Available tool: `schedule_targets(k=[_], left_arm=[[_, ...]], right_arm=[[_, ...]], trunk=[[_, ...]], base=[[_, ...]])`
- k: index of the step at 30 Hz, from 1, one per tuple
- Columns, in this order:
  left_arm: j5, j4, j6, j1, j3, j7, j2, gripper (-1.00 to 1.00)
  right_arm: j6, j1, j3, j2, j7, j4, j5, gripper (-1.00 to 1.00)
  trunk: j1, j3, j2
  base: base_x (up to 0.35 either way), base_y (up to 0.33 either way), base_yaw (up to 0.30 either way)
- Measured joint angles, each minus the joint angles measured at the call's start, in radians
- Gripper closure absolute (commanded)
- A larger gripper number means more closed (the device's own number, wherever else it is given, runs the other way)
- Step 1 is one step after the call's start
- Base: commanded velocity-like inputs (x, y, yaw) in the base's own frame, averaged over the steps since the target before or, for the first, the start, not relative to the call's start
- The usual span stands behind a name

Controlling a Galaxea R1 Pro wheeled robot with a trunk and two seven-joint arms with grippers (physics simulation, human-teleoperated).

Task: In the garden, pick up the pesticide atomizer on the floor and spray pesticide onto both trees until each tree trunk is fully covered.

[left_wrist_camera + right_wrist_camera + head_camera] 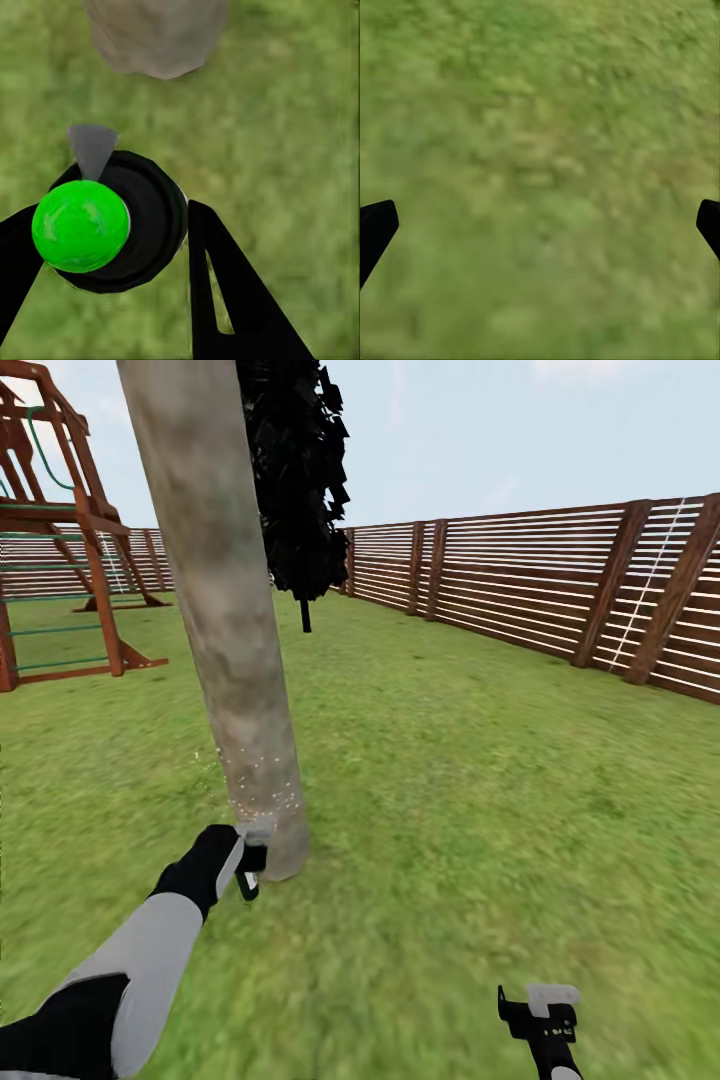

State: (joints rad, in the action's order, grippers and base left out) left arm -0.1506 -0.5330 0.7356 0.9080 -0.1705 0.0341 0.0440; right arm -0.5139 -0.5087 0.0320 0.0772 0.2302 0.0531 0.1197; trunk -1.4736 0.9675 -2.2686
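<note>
Standing on the blurry green grass floor [450, 780] of the garden is 1 thick, straight tree trunk of mottled pale grey-tan bark [225, 620], rising out of the top of the head view. Fine white specks dot the bark low on that trunk, just above the left gripper. Behind it hangs 1 near-black narrow conifer [300, 480]. A brown horizontal-slat wooden fence [560, 585] runs along the right side and back of the lawn, and 1 red-brown wooden play frame with green rungs [60, 550] stands at the left.

2 arms show in the head view. The left gripper [248, 865] sits low beside the foot of the trunk, near it but not clearly touching. Its 2 black fingers are closed around 1 pesticide atomizer with a round black body and a bright green ball-shaped cap [97, 225]. In the left wrist view the atomizer fills the gap between the fingers [225, 285], 1 on each side of the black body, and a small grey wedge-shaped nozzle on it points toward the base of the trunk [154, 34], which lies close ahead across a strip of grass.

The right gripper [545, 1015] hangs low at the right, well apart from the trunk and the atomizer. In the right wrist view its 2 black fingertips [375, 229] stand spread wide with nothing but grass between them.
</note>
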Motion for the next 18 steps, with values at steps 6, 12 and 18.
schedule_targets(k=[6,12,18], left_arm=[[-0.029,-0.004,0.036,0.047,-0.001,-0.002,-0.051,1.00],[-0.013,-0.005,0.036,0.049,-0.002,-0.003,-0.077,1.00],[-0.015,-0.004,0.036,0.045,0.000,-0.003,-0.077,1.00]], right_arm=[[0.000,0.000,0.000,0.002,0.001,0.000,0.000,-1.00],[0.000,0.000,0.000,0.003,0.002,0.000,0.000,-1.00],[0.000,0.000,0.000,0.003,0.002,0.000,0.000,-1.00]], trunk=[[0.000,0.000,0.000],[0.000,0.000,0.000],[0.000,0.000,0.000]], base=[[0.000,0.000,0.004],[0.131,-0.143,0.000],[0.075,-0.259,0.000]])
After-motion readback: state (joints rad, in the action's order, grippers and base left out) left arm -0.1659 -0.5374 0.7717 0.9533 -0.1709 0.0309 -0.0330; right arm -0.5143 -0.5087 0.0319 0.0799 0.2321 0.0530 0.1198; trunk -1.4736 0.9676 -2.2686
